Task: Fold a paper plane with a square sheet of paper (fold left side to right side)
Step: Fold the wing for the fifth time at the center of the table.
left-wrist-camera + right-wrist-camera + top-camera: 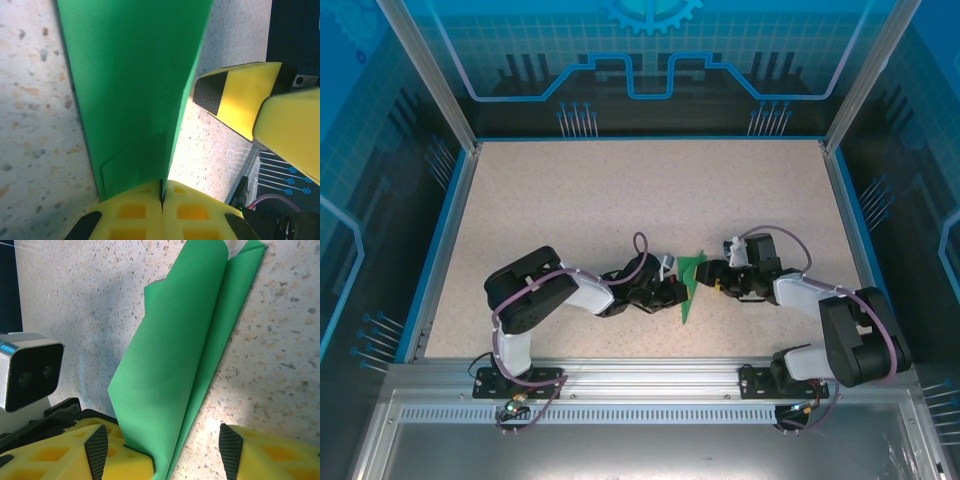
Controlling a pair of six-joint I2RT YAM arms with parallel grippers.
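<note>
The square sheet of paper (692, 275) is bright green and folded into a narrow pointed shape. It lies on the table, one side lifted, between my two grippers. My left gripper (675, 292) is shut on its edge; in the left wrist view the yellow jaws (162, 197) pinch the paper (135, 90), which rises away from them. My right gripper (708, 277) faces it from the right and is open. In the right wrist view the gripper (162, 452) straddles the folded layers of the paper (185, 350), with both pads off it.
A yellow finger (235, 100) of the right gripper sits close beside the paper in the left wrist view. The left wrist's camera housing (30, 372) is close at the left of the right wrist view. The speckled table (620, 200) has blue walls around it and an aluminium rail (640, 385) in front.
</note>
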